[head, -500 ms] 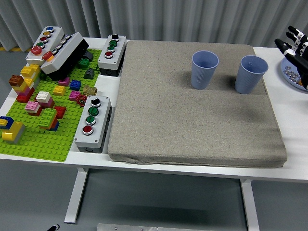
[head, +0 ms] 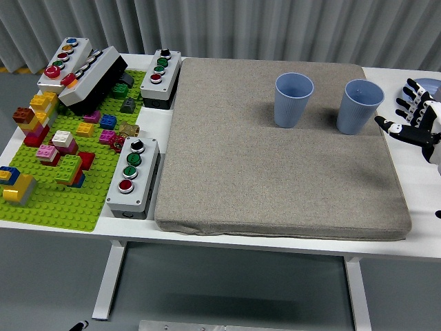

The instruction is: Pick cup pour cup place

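On the white bench (head: 413,227) lies a grey mat (head: 275,152), and two blue cups stand upright on its far part. The left cup (head: 293,99) is near the middle of the far edge, and the right cup (head: 359,105) stands beside it, close to the right border of the mat; they are apart and do not touch. Whether anything is inside the cups cannot be told. The right robot hand (head: 415,118) comes in from the right edge, just beside the right cup but not touching it. Its fingers (head: 408,98) are spread and hold nothing. Behind it, at the edge of the view, a small part of a blue plate (head: 428,84) is visible. On the left side of the bench there is a green baseplate (head: 48,207) with many coloured bricks (head: 65,162) on it. Around it are four button boxes: one (head: 134,176) near the front left corner of the mat, one (head: 160,77) at the far left corner of the mat, one (head: 63,63) at the far left of the bench, and one dark box (head: 93,79) lying tilted on the baseplate.
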Tool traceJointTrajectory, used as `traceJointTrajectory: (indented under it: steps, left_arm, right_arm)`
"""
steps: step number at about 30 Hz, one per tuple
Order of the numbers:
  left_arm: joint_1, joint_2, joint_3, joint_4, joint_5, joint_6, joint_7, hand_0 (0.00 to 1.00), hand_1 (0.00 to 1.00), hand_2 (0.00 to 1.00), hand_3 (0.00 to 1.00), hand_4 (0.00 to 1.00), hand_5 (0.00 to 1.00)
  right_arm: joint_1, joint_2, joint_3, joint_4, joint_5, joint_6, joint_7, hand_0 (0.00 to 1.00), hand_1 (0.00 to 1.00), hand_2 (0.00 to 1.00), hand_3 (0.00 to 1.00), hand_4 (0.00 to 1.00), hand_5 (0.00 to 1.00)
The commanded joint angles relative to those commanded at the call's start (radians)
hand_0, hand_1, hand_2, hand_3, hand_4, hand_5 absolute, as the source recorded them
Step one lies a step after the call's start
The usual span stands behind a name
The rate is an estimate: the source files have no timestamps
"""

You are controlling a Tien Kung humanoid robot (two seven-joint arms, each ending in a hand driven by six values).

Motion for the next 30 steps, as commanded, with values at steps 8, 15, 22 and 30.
traceJointTrajectory:
  steps: [8, 15, 22, 30]
  left_arm:
    - [-0.001, -0.001, 0.002, 0.000, 0.006, -0.002, 0.001, 0.817, 0.834, 0.899, 0.793, 0.593, 0.998]
    - [-0.003, -0.002, 0.005, 0.000, 0.006, -0.003, 0.001, 0.815, 0.834, 0.898, 0.794, 0.593, 0.998]
    - [-0.007, -0.002, 0.012, 0.000, 0.005, -0.004, 0.001, 0.816, 0.834, 0.899, 0.794, 0.592, 0.998]
    - [-0.008, 0.001, 0.017, 0.000, 0.004, -0.005, 0.001, 0.816, 0.834, 0.899, 0.793, 0.594, 0.998]
  right_arm:
    - [-0.011, 0.009, -0.010, -0.030, 0.029, -0.011, 0.026, 0.942, 0.927, 0.998, 0.998, 0.826, 0.103]
    - [-0.015, 0.016, -0.020, -0.067, 0.047, -0.027, 0.049, 0.943, 0.915, 0.998, 0.988, 0.825, 0.111]
    - [-0.013, 0.031, -0.042, -0.109, 0.069, -0.030, 0.064, 0.941, 0.911, 0.995, 0.985, 0.820, 0.114]
    - [0.004, 0.042, -0.068, -0.149, 0.091, -0.034, 0.080, 0.940, 0.907, 0.995, 0.977, 0.817, 0.119]
